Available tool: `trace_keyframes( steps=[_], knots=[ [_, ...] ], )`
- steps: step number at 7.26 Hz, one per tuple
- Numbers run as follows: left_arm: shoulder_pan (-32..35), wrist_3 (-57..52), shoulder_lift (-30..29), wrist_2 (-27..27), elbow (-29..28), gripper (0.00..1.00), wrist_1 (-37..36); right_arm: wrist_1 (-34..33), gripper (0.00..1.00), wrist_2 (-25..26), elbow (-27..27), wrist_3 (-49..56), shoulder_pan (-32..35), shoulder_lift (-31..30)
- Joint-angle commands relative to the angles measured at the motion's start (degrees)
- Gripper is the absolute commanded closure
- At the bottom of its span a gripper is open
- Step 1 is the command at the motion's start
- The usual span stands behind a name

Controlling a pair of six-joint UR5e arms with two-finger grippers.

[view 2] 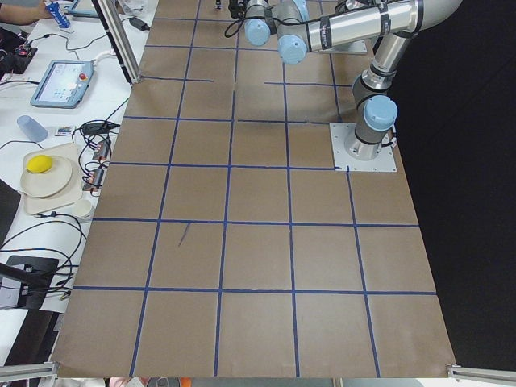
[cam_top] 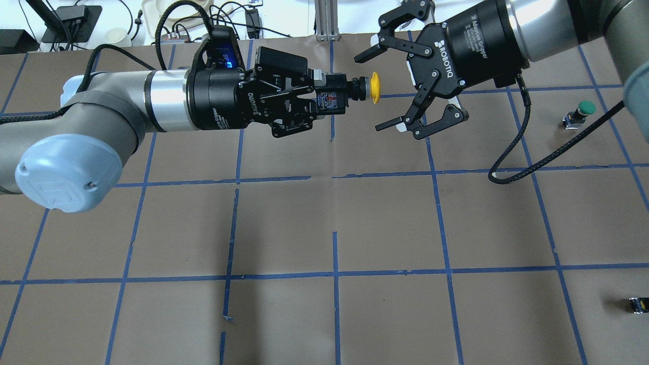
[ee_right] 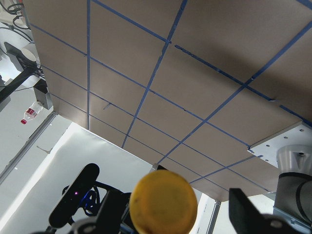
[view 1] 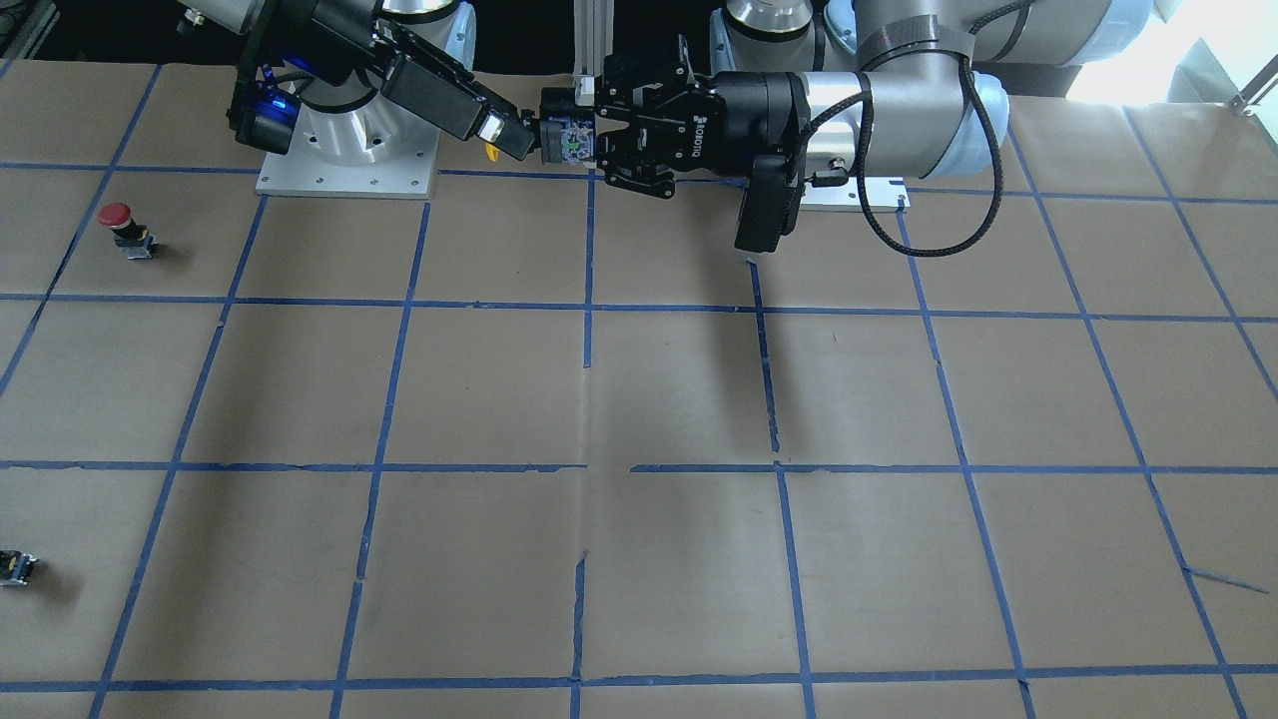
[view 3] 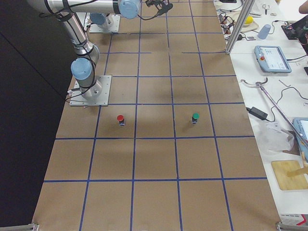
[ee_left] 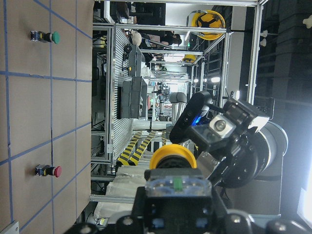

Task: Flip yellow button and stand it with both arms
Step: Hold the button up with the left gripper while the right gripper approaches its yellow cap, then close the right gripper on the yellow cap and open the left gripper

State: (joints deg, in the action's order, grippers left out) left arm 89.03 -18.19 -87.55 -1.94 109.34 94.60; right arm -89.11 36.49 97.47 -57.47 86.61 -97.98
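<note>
My left gripper (cam_top: 328, 99) is shut on the grey-black contact block of the yellow button (cam_top: 374, 95) and holds it level in the air, cap pointing at my right arm. My right gripper (cam_top: 374, 91) is open, with one fingertip on each side of the cap and not touching it. In the front-facing view the left gripper (view 1: 587, 142) holds the block, and only a sliver of the yellow button's cap (view 1: 492, 153) shows behind the right gripper (view 1: 511, 140). The yellow button's cap fills the lower middle of the left wrist view (ee_left: 173, 155) and of the right wrist view (ee_right: 163, 201).
A green button (cam_top: 583, 108) stands on the table's right side. A red button (view 1: 120, 224) stands near the right arm's base plate (view 1: 344, 180). Brown paper with blue tape grid (cam_top: 334, 223) covers the table.
</note>
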Motion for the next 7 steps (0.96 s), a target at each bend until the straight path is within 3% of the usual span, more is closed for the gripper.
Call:
trace_keyframes(
  steps=[1,2,3,4,7],
  knots=[
    [0.00,0.00,-0.08,-0.08,0.00,0.98,0.06,0.07,0.62,0.16,0.00,-0.01,0.05,-0.10],
    [0.00,0.26,-0.08,-0.08,0.00,0.93,0.06,0.07,0.79,0.33,-0.09,0.16,0.05,-0.19],
    [0.00,0.69,-0.16,0.01,0.00,0.36,0.06,-0.10,0.85,0.51,-0.09,0.25,0.05,-0.28],
    [0.00,2.18,-0.43,-0.08,0.00,0.16,0.06,-0.28,0.86,0.68,-0.18,0.25,0.05,-0.28],
    [-0.17,2.11,-0.69,-0.95,-0.70,0.13,0.06,-0.10,0.87,2.17,-0.79,0.69,-0.65,-0.02]
  ],
)
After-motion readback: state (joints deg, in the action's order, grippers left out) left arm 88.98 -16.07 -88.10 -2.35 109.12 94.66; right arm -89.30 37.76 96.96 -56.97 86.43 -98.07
